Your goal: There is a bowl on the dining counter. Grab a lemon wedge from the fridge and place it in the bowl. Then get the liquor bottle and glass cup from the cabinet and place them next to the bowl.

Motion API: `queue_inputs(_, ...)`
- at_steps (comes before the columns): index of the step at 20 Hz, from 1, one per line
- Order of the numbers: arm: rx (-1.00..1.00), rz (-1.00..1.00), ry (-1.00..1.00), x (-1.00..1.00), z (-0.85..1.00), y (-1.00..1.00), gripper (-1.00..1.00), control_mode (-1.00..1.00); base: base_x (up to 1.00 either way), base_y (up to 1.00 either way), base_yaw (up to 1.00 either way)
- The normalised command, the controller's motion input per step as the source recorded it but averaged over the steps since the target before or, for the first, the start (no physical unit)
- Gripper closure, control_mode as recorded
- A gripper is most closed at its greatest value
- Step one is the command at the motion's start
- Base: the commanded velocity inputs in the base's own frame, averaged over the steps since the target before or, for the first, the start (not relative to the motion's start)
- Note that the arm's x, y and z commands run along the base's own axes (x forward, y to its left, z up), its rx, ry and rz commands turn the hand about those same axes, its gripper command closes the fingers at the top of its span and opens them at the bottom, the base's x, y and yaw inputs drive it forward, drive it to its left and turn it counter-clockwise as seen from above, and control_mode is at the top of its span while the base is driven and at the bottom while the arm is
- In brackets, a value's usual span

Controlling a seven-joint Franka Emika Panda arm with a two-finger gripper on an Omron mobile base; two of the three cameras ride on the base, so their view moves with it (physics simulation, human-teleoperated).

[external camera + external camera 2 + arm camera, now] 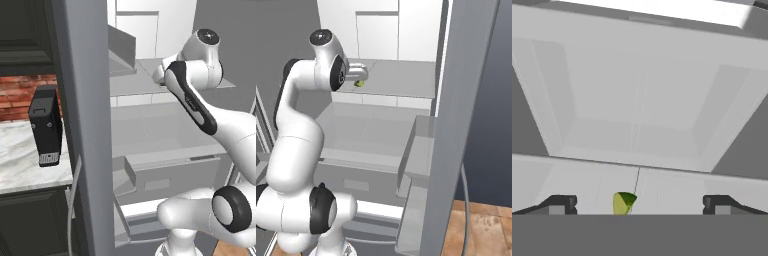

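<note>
The fridge (pixel 391 120) stands open, and my arm reaches onto its upper shelf (pixel 131 84). A small yellow-green lemon wedge (pixel 623 203) lies on that shelf, between my fingertips and a little left of centre in the hand view. From the right base view, the lemon wedge (pixel 359 83) sits just under the hand. My gripper (pixel 639 205) is open wide and holds nothing; one dark fingertip (pixel 559 204) stands on each side of the wedge. The bowl, dining counter, liquor bottle and glass cup are out of view.
The open fridge door (pixel 82 130) rises close on the left, a second open door on the right. Door bins (pixel 416 150) and a drawer (pixel 170 175) jut out below the shelf. A black box (pixel 46 125) stands on a marble worktop (pixel 20 160) by a brick wall.
</note>
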Motion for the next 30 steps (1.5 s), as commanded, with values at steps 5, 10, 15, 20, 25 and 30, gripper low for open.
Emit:
queue_inputs(5,0.01,-0.18,0.04,0.0,0.0,-0.13,-1.0,-1.0,0.0,0.0,0.0)
queue_inputs(10,0.0,-0.45,0.05,0.03,0.11,0.0,-1.0,-1.0,0.0,0.0,0.0)
queue_inputs(15,0.02,-0.35,0.22,0.05,0.2,0.1,-1.0,-1.0,0.0,0.0,0.0)
queue_inputs(20,0.08,-0.2,0.17,0.0,0.02,0.35,-1.0,-1.0,0.0,0.0,0.0)
queue_inputs(25,0.1,-0.28,0.04,0.0,0.0,0.15,-1.0,-1.0,0.0,0.0,0.0)
queue_inputs(30,0.13,-0.32,-0.06,-0.01,-0.25,0.0,-1.0,-1.0,0.0,0.0,0.0)
